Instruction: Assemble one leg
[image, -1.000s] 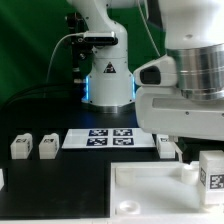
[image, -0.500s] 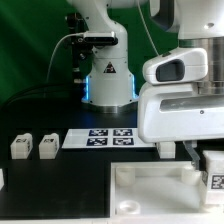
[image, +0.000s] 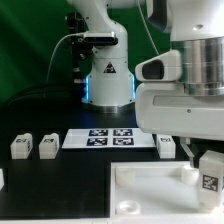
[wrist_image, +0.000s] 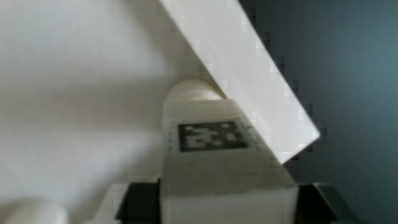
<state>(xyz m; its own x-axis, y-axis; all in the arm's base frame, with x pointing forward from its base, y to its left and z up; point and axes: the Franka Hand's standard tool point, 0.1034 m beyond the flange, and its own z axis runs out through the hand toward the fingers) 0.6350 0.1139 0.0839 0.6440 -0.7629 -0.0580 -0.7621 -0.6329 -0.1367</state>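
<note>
Over on the exterior view's right, the leg (image: 210, 172) hangs under the arm, right at a corner of the big white tray piece (image: 150, 200). Its black-and-white square tag faces the camera. Spare blocks (image: 21, 146) sit either side of the marker board (image: 110, 137), which carries the same sort of tags.

Wrist view: the gripper (wrist_image: 226, 200) has its jaws clamped narrow on the leg, with the dark pads (wrist_image: 146, 200) hugging both sides and the tag plainly showing.
</note>
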